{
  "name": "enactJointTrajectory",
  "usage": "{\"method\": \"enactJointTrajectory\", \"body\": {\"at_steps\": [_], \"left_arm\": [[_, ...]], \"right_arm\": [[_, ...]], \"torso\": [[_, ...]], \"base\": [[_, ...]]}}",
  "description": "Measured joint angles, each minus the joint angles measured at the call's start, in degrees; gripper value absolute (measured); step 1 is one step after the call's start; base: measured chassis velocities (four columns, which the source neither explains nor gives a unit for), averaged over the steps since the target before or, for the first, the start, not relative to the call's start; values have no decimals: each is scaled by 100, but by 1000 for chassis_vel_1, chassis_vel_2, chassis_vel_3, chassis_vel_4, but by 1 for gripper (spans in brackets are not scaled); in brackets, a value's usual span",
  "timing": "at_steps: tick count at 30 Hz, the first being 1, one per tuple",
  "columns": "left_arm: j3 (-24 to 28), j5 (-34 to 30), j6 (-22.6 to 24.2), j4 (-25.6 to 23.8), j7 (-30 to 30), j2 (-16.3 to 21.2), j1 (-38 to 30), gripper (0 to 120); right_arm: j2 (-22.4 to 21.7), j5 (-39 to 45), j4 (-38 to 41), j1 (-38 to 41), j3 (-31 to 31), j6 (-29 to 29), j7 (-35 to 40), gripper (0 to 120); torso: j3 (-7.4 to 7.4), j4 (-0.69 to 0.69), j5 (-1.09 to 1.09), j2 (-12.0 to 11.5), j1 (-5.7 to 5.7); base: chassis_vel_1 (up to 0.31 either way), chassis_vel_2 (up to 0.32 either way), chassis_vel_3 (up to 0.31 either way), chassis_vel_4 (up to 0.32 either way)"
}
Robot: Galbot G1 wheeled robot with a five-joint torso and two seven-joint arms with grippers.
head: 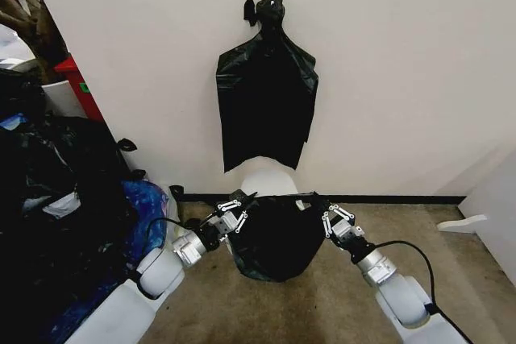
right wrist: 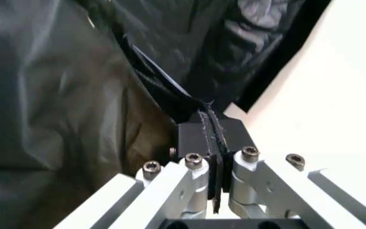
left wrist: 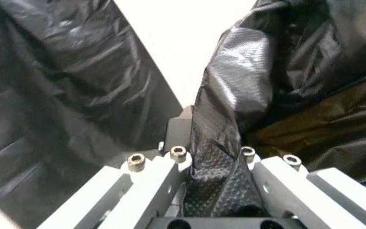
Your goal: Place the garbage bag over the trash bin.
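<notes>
The garbage bag [head: 274,239], glossy black and crinkly, hangs stretched between my two grippers just above the floor. Behind it, against the wall, the trash bin [head: 270,179] shows as a cream-white rounded top; the bag hides its lower part. My left gripper [head: 239,202] is shut on the bag's left top edge, and the left wrist view shows the bag [left wrist: 224,157] bunched between its fingers [left wrist: 199,136]. Holding the right top edge is my right gripper [head: 321,207], also shut. Its black pads [right wrist: 196,136] pinch a thin fold of the bag [right wrist: 164,90] in the right wrist view.
Flat black bags [head: 266,102] hang from a wall hook right above the bin. A big heap of stuffed black bags [head: 48,199] and a blue bag [head: 149,215] crowd the left side. A white object [head: 463,223] lies on the carpet at the right.
</notes>
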Motion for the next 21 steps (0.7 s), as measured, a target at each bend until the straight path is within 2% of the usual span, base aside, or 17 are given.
{"method": "enactJointTrajectory", "body": {"at_steps": [3, 6, 8, 13, 18, 21], "left_arm": [[-14, -512, -165, 63, 743, -26, -103, 4], [-17, -771, -155, 118, 903, -31, -158, 4], [-18, -1140, 18, 169, 893, -43, -214, 4], [-20, -1467, 235, 239, 739, -70, -260, 4], [-48, -1641, 403, 266, 571, -65, -274, 4], [-67, -1824, 553, 225, 441, -48, -270, 4]], "right_arm": [[-51, -65, -331, 186, 33, 54, -11, 0], [-50, -115, -541, 272, 70, 242, -80, 0], [13, -338, -841, 339, 119, 548, -133, 0], [144, -690, -1076, 319, 168, 825, -140, 0], [203, -967, -1135, 242, 201, 900, -83, 0], [195, -1201, -1166, 193, 242, 861, 237, 0]], "torso": [[0, 0, 0, 0, 0], [0, -1, 0, 0, 0], [0, 0, 1, 0, 0], [0, -1, 1, 0, 0], [0, 1, 0, 0, 0], [0, 0, 0, 0, 0]], "base": [[0, 0, 0, 0], [0, 0, 0, 0], [0, 0, 0, 0], [0, 0, 0, 0], [0, 0, 0, 0], [0, 0, 0, 0]]}}
